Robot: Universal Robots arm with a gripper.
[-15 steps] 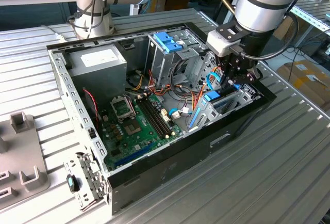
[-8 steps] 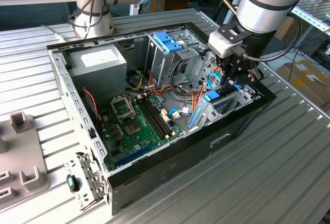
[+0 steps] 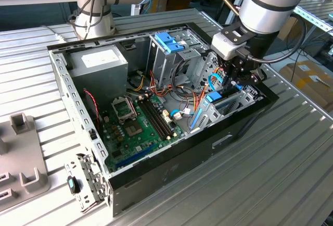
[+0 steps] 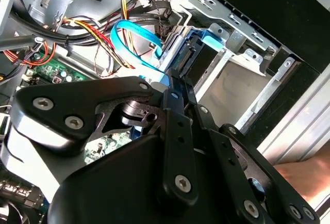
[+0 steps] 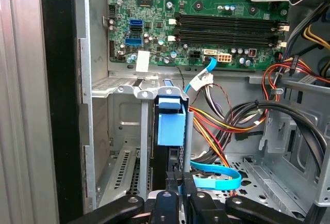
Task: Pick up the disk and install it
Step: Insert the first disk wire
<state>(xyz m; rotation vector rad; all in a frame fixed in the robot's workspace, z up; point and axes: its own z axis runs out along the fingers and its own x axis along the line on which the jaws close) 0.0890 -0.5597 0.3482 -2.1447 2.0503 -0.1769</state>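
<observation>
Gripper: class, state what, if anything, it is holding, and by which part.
The gripper appears to pinch the disk by its thin dark edge nearest the wrist, with the disk standing on edge in the metal drive bay.

The tool (image 4: 180, 83) has its black fingers drawn close, pinching the near end of the disk (image 4: 205, 59), which stands on edge in a grey metal bay (image 4: 242, 77). A blue cable (image 4: 131, 32) loops just beside it, near the green board (image 4: 49, 69).
</observation>
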